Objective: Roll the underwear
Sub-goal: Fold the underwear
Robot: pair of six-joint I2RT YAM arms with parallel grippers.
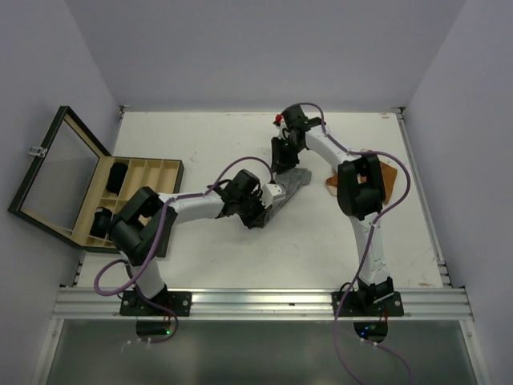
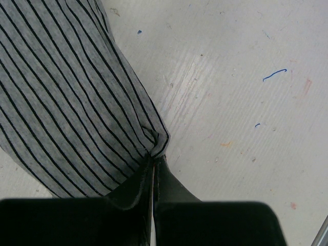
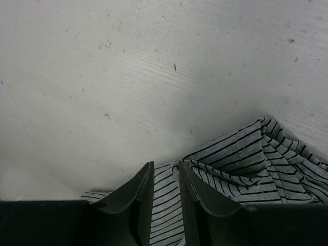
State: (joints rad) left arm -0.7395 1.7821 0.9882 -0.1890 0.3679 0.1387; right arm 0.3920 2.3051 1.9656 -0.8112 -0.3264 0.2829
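Nearest to us, the left pincer (image 2: 155,156) is clamped shut on a corner of the grey striped underwear (image 2: 66,102), which lies stretched out near the middle of the white desk (image 1: 200,144). At the cloth's far end we see the right pincer (image 3: 165,166) a little open, with striped fabric showing in the gap between its jaws. Off to the right, partly behind the right arm, lies an orange-brown piece (image 1: 390,170).
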